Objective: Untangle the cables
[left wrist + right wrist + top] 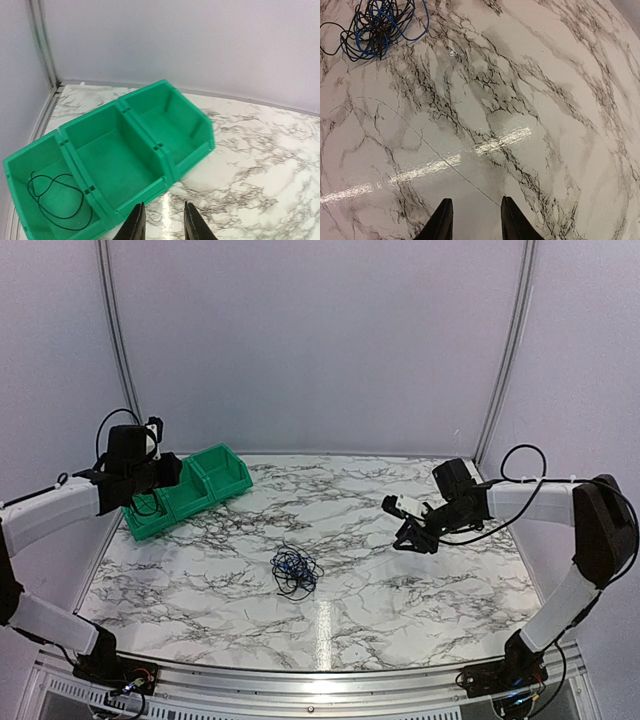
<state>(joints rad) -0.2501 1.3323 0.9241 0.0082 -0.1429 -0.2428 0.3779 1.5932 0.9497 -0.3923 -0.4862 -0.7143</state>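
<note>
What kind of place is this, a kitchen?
Probably a robot test booth, not a kitchen. Two robot arms are bolted at the edge of a marble-patterned table, plain pale walls close it in, and green bins and a tangle of cables sit on it.

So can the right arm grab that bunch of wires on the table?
Probably yes. The right gripper hangs open above the tabletop, and nothing lies between it and the bunch of wires out in the middle. It looks close enough to reach.
</note>
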